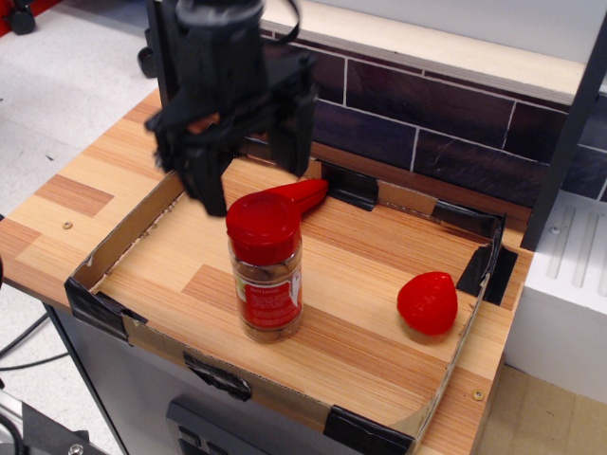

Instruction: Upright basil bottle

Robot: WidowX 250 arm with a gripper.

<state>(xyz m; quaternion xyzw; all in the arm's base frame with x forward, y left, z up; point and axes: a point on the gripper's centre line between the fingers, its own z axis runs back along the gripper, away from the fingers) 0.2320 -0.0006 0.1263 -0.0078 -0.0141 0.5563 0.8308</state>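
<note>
The basil bottle (266, 267) stands upright on the wooden tray floor, near the front left. It is a clear jar with a wide red cap, a red-white-green label and brownish contents. My black gripper (248, 171) hangs open above and behind the bottle, its two fingers spread wide and holding nothing. Nothing touches the bottle.
A red chili pepper toy (302, 194) lies behind the bottle, partly hidden by its cap. A red strawberry toy (428, 302) sits at the right. The cardboard tray wall (142, 213) with black tape corners rings the floor. A dark tiled wall (446, 118) stands behind.
</note>
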